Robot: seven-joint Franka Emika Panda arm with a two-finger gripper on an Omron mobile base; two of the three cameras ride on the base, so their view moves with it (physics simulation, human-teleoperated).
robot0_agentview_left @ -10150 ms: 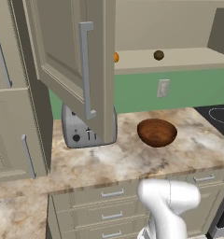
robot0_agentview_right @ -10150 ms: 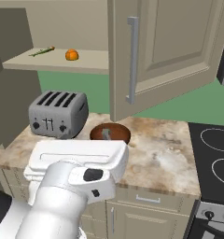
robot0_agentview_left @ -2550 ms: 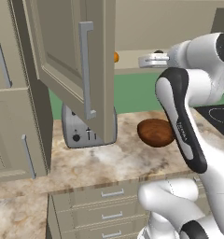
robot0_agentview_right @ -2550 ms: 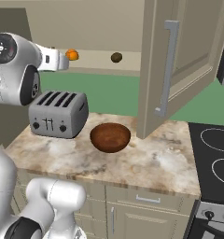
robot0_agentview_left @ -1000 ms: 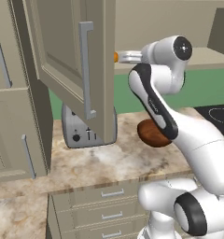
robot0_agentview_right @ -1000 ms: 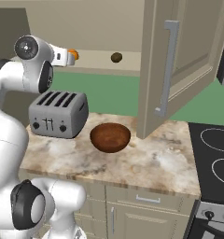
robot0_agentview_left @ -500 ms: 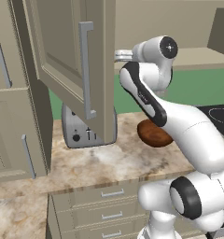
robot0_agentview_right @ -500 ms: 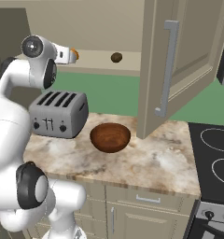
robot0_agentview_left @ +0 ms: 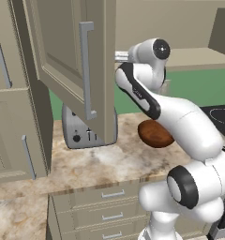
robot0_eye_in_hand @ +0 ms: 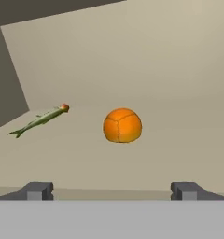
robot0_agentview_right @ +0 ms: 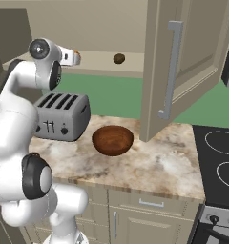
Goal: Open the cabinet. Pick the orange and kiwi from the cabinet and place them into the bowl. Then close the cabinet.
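The cabinet stands open, with its left door (robot0_agentview_left: 63, 56) and right door (robot0_agentview_right: 183, 62) swung out. On its shelf (robot0_agentview_right: 102, 67) lie the orange (robot0_eye_in_hand: 122, 125) and, further right, the kiwi (robot0_agentview_right: 119, 58). My gripper (robot0_agentview_right: 74, 58) reaches into the shelf's left part. In the hand view the gripper (robot0_eye_in_hand: 112, 191) is open, its fingertips (robot0_eye_in_hand: 37, 190) wide apart, with the orange a short way ahead between them, untouched. The reddish-brown bowl (robot0_agentview_right: 112, 139) sits on the counter below; in the left base view my arm partly hides the bowl (robot0_agentview_left: 154, 135).
A thin green vegetable with a red tip (robot0_eye_in_hand: 39, 120) lies on the shelf left of the orange. A silver toaster (robot0_agentview_right: 61, 116) stands left of the bowl. A stove top (robot0_agentview_right: 216, 157) is at the right. The marble counter (robot0_agentview_right: 150, 167) has free room in front.
Over the last second the hand has swung left along the shelf and closer to the orange. The jaws stayed open; the fruits and doors have not moved.
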